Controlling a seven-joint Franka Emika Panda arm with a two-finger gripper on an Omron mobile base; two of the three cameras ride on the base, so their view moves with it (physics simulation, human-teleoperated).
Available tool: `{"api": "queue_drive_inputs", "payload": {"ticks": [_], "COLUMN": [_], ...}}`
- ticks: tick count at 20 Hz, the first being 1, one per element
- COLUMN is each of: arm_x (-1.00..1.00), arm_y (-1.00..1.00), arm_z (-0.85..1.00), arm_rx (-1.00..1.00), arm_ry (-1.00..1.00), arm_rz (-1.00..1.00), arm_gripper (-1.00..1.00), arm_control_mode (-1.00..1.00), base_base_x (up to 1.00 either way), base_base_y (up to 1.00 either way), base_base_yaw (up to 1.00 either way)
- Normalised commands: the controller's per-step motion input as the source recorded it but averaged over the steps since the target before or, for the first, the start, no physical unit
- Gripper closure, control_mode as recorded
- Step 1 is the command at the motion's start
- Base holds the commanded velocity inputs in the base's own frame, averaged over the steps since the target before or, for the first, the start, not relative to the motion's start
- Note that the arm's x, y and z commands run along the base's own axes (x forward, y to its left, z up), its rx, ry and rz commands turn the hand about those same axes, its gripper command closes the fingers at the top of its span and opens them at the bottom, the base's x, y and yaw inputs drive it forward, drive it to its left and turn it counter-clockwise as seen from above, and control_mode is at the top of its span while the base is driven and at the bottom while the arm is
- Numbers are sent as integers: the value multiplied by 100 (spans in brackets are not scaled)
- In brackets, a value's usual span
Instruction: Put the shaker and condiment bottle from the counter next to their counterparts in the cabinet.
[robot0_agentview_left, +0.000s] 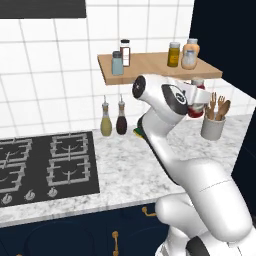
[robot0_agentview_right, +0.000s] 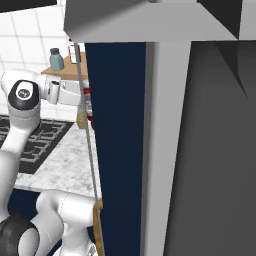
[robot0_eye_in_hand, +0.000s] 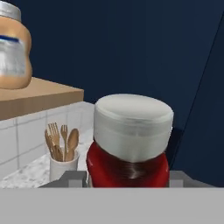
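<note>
My gripper (robot0_agentview_left: 196, 106) pinches the red bottle (robot0_eye_in_hand: 127, 151) at frame centre, below the shelf (robot0_agentview_left: 150, 66), with the utensil cup (robot0_eye_in_hand: 63, 164) lower left.

Left base view is sitting behind-left, looking forward and down over the counter (robot0_agentview_left: 125, 170), wall shelf (robot0_agentview_left: 150, 67) at upper centre. Right base view is facing the same way, mostly blocked by a dark blue panel (robot0_agentview_right: 117, 145); shelf showing at upper left. Hand view is sitting very close behind the red bottle (robot0_eye_in_hand: 129, 162), shelf at left.
</note>
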Motion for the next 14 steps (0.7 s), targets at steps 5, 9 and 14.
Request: {"api": "queue_drive_inputs", "payload": {"ticks": [5,9,14], "arm_x": [0,10,19], "arm_y": [3,0,-1], "arm_z": [46,65,6], "arm_rx": [-1,7,1], "arm_ry": [0,0,0], "arm_rz": [0,0,6], "arm_gripper": [100,100,100], "arm_control_mode": [-100,-100,-100], "base_base_x": [0,0,0], "base_base_y": [0,0,0], "base_base_yaw": [0,0,0]}}
